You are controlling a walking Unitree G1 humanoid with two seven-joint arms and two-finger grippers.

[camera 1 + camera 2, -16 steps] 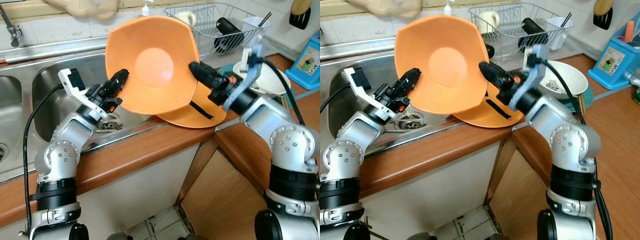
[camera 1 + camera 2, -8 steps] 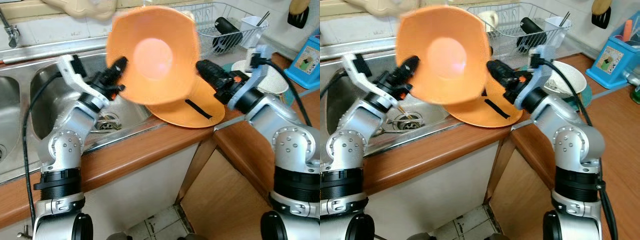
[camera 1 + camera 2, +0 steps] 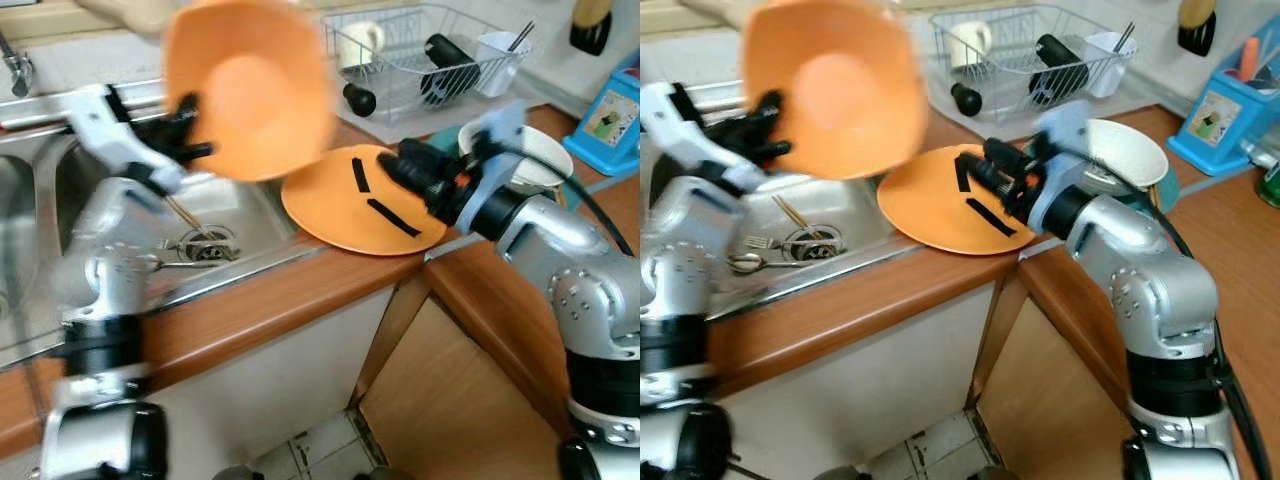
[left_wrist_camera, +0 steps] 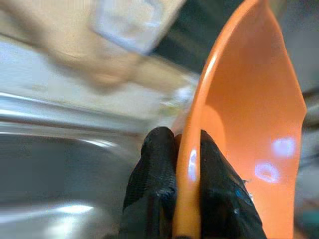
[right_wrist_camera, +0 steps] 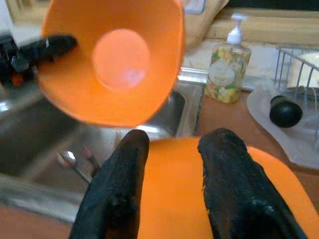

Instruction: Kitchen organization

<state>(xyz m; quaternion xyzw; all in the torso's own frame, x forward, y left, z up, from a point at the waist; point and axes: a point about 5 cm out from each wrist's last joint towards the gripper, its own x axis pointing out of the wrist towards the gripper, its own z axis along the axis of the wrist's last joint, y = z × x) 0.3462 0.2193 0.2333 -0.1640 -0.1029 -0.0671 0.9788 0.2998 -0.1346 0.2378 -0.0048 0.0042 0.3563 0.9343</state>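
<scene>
Currently the left gripper [image 4: 180, 199] pinches the rim of the orange plastic bowl [image 3: 245, 85] between closed fingers, the wall rising straight up from the fingertips, cavity facing me, over the steel sink [image 3: 215, 215]. I see the right gripper [image 5: 169, 149] with fingers apart and empty, the flat orange plate [image 3: 345, 205] directly beneath them. The bowl lies to the left of the right fingers, well apart, so I judge the left arm alone carries the next placement.

One orange bowl [image 3: 245, 85], one orange plate [image 3: 360, 205], one dish rack [image 3: 415, 60], one soap bottle [image 5: 223, 74], one white bowl [image 3: 1125, 150], two grippers, left gripper [image 4: 177, 164] and right gripper [image 5: 172, 164].
</scene>
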